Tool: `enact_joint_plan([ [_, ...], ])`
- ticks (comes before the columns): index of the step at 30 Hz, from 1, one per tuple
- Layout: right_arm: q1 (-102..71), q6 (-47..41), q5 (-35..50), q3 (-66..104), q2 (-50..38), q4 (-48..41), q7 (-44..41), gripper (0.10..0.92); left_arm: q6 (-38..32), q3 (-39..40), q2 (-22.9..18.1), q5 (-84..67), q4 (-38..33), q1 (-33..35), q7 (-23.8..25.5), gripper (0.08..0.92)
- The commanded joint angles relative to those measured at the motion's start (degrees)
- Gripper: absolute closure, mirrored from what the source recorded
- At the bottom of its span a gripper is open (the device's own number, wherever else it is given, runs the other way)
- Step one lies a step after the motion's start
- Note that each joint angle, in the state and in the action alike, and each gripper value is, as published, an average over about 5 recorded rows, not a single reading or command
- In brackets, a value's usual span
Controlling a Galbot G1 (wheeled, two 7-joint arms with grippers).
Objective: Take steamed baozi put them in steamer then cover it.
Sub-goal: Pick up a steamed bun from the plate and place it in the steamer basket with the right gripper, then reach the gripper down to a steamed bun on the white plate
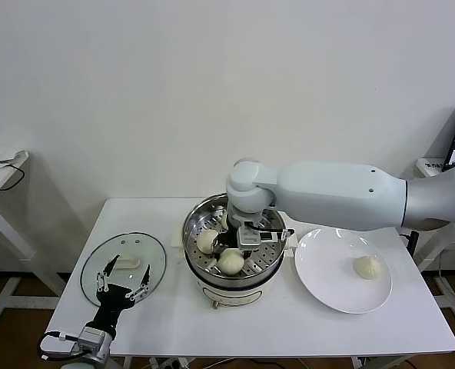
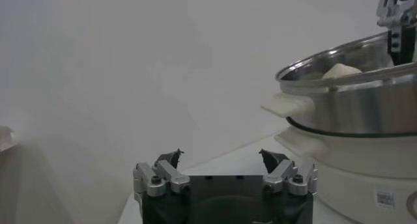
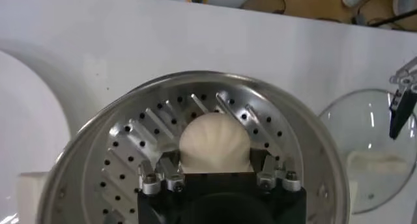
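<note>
- Head view first, near edge: left gripper parked at the table's front left corner, fingers spread wide with nothing in them, hovering right over the near rim of the cover. The cover lies flat just beside the steamer, handle up.
- Further in, the steamer sits mid-table. Right gripper is down inside it, and the right wrist view shows a baozi sitting between its fingers on the perforated tray. Jaws look snug on the bun, so I'd call it held, not let go yet.
- Two more buns are already in the steamer, on the side toward the left arm.
- Last bun is on the plate, just beside the steamer on the robot's right. So the right arm is clearly the closer one for it, a short hop sideways.
- Lid job is probably the left arm's, since it's practically on top of it.
</note>
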Motion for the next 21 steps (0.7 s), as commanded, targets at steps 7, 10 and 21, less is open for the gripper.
enact_joint_plan([
  [7,-1.6,-1.6,0.7,0.2,1.9,-1.6,-1.8,0.255,-0.1,-0.5,0.1,-0.4,-0.1,0.3,0.2,0.177],
  [10,-0.7,-2.2,1.9,0.7,0.0,-0.8,-2.0,0.212,0.0,-0.5,0.1,-0.4,-0.2,0.2,0.1,0.177],
  [21,11.3,-15.1,18.1,1.2,-19.4,3.8,-9.1,0.203,0.3,0.1,0.0,-0.4,-1.3,0.4,-0.2,0.177],
])
